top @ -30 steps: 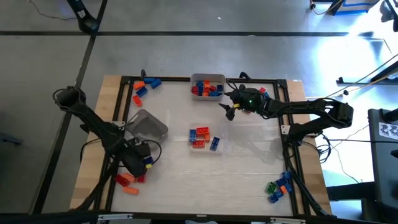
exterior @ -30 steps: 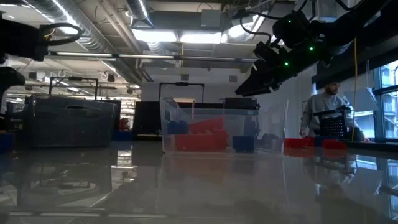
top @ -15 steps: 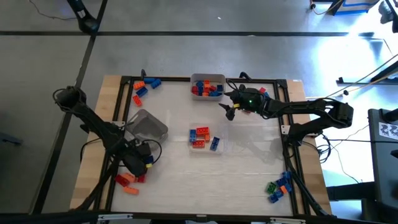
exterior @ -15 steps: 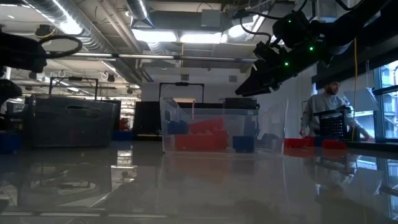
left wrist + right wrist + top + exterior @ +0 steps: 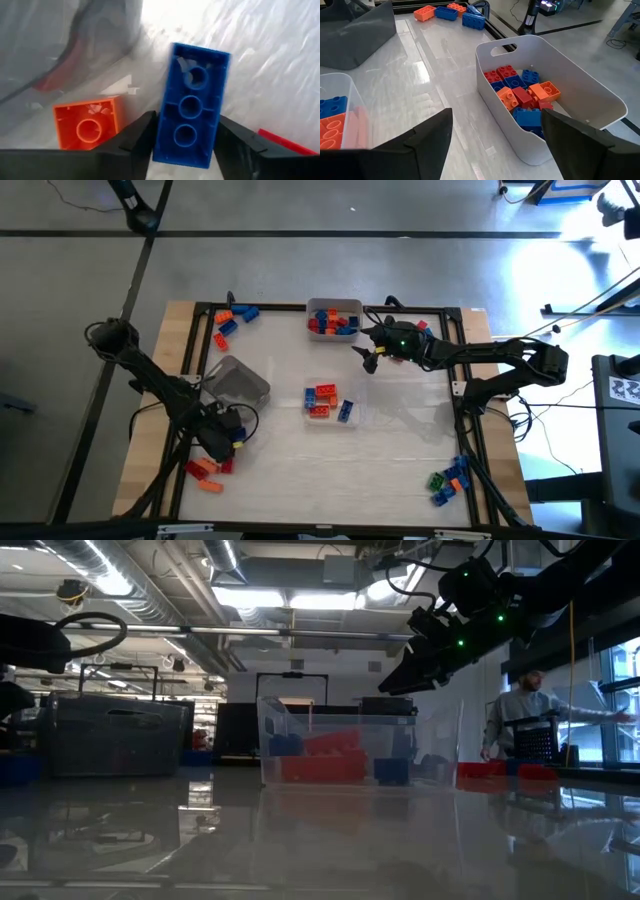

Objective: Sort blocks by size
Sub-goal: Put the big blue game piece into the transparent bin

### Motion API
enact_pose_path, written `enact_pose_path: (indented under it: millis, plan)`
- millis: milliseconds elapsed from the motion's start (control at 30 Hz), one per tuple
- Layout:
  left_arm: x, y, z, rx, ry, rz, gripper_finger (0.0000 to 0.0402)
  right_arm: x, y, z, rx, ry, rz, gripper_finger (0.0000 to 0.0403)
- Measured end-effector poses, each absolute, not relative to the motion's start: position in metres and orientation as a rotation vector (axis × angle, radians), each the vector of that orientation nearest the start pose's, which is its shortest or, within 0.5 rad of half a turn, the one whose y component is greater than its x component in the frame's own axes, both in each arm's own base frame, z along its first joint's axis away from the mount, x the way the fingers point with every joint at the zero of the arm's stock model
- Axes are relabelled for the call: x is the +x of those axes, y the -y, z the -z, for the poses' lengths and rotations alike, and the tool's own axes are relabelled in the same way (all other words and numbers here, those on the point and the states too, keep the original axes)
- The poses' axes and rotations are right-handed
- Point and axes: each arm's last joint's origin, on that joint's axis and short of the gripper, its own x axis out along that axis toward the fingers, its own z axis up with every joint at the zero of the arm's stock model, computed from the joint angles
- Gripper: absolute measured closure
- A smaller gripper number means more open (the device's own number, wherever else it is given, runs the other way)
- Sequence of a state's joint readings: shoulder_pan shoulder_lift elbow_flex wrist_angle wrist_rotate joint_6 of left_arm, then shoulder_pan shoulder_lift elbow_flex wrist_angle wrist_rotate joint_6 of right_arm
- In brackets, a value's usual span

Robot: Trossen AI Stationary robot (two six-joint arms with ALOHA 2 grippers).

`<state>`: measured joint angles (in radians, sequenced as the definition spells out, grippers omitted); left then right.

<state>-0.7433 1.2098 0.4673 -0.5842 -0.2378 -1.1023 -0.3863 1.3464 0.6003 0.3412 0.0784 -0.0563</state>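
Reaching low at the table's near-left, the left pincer (image 5: 184, 137) closes around a blue brick (image 5: 191, 117).

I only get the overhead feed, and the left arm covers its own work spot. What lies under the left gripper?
Observer: A blue oblong plastic brick, hollow underside up, right at the left gripper.
Operator: Anything next to it?
Observer: A small orange square brick, also underside up, lying beside the blue one with a gap between them.
Operator: And the right gripper?
Observer: The right gripper is open and empty, facing the white plastic bin.
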Motion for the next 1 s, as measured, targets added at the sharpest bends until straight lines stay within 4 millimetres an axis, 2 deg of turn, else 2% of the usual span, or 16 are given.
enact_pose_path:
  millis: [133,200,333,467,600,833,1000]
  plan:
    - [0.132,0.111,-0.137,-0.331,-1.205,-0.246,0.0276,0.25,0.104,-0.201,0.008,-0.416,0.447,0.0103]
    - [0.135,0.114,-0.142,-0.343,-1.19,-0.221,0.0279,0.25,0.104,-0.201,0.008,-0.416,0.447,0.0103]
    - [0.146,0.122,-0.17,-0.377,-1.105,-0.126,0.0272,0.25,0.104,-0.201,0.008,-0.416,0.447,0.0103]
    - [0.16,0.121,-0.204,-0.386,-0.956,-0.093,0.0259,0.25,0.104,-0.201,0.008,-0.416,0.446,0.0103]
    - [0.172,0.111,-0.23,-0.264,-0.798,-0.118,0.0263,0.25,0.104,-0.201,0.008,-0.416,0.446,0.0103]
    - [0.201,0.084,-0.239,-0.103,-0.642,-0.183,0.0259,0.25,0.104,-0.201,0.008,-0.416,0.447,0.0103]
    - [0.225,0.064,-0.236,-0.043,-0.61,-0.203,0.0258,0.25,0.104,-0.201,0.008,-0.416,0.447,0.0103]
